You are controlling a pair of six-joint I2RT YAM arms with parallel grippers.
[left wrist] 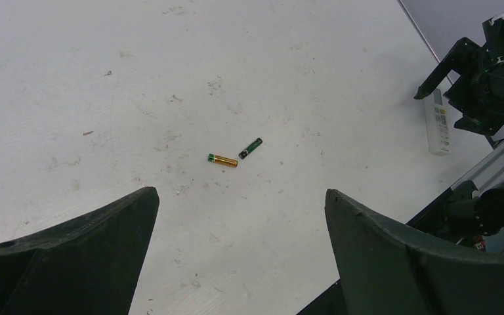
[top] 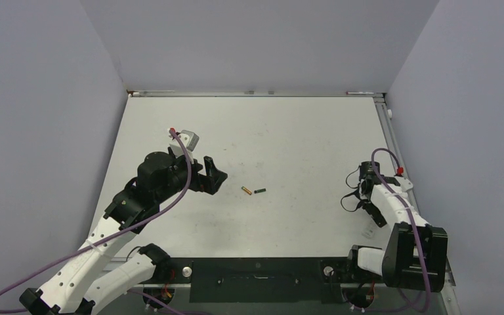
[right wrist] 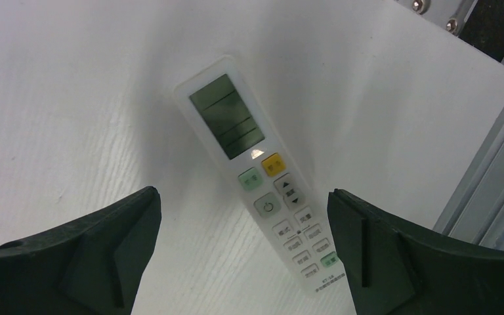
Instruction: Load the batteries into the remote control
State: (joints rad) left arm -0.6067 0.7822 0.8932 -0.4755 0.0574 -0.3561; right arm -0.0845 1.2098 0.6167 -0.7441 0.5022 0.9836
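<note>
- Left arm (top: pixel 115 223): white links, black joints; reaches forward and inward from its base at the near left. A purple cable (top: pixel 187 172) loops over the wrist.
- Left gripper (top: pixel 217 176): black, pointed toward the centre, jaws spread wide, nothing between them.
- Right arm (top: pixel 394 200): folded close to its base at the near right, wrist angled downward.
- Right gripper (top: pixel 364 205): black, jaws fully apart, holding nothing. Its fingers (right wrist: pixel 92 256) fill the lower corners of its wrist view.
</note>
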